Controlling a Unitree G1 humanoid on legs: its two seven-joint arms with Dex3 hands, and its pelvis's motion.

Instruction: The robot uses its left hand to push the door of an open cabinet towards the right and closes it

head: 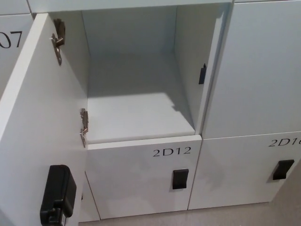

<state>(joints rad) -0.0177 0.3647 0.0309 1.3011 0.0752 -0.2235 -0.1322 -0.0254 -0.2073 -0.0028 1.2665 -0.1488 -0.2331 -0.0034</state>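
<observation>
One open door [37,117], locker [141,174] below marked "2D12"

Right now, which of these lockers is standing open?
The upper middle locker, above the one marked 2D12. Its door is swung out left; the others are shut.

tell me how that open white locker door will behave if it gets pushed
The open white locker door looks like a rigid flat panel, so it should swing rather than bend. It hangs on two metal hinges, so it will probably pivot right. The black latch block on its inner face may need a firmer final press.
</observation>
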